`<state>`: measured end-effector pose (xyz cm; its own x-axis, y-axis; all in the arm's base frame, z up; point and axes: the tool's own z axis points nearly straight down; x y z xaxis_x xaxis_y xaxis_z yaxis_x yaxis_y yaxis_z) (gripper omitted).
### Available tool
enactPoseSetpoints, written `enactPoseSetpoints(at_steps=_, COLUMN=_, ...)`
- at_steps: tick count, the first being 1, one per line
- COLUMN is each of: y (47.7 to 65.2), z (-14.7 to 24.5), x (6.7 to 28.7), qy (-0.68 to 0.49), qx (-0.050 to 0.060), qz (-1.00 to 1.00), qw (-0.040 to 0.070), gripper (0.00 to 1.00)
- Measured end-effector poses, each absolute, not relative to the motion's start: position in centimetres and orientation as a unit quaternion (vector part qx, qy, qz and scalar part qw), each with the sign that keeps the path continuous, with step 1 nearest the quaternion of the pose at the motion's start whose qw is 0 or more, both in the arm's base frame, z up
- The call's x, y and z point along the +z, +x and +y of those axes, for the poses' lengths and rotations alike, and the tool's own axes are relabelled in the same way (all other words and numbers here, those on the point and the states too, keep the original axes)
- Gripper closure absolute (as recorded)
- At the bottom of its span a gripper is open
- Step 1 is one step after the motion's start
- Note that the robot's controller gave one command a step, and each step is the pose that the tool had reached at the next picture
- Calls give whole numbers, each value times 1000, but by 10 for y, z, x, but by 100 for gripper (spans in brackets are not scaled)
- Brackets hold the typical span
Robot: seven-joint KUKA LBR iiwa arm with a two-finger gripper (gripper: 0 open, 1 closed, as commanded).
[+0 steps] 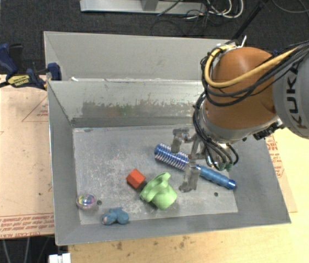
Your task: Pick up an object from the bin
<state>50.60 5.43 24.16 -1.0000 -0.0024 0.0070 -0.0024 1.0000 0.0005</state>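
Orange wrist cover (236, 86), hand (184, 159) spread astride blue brush (168, 156), green toy (159, 192) and red block (136, 178) just beside

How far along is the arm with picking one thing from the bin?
Done: the end effector is down in the grey metal bin, its open fingers on either side of the blue plastic brush with a ridged head. In hand: the grasp; the brush lies on the bin floor. Left: closing and lifting. The red block and green soft toy lie untouched.
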Motion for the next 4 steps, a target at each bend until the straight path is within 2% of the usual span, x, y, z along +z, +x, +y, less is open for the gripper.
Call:
enactPoseSetpoints(at_steps=1, y=494, z=73, x=70, qy=252, qx=0, qz=-968, qw=-5, gripper=0)
enactPoseSetpoints(at_steps=2, y=485, z=52, x=73, qy=242, qx=0, qz=-970, qw=-11, gripper=0)
enactPoseSetpoints(at_steps=4, y=489, z=53, x=74, qy=239, qx=-2, qz=-971, qw=-17, gripper=0)
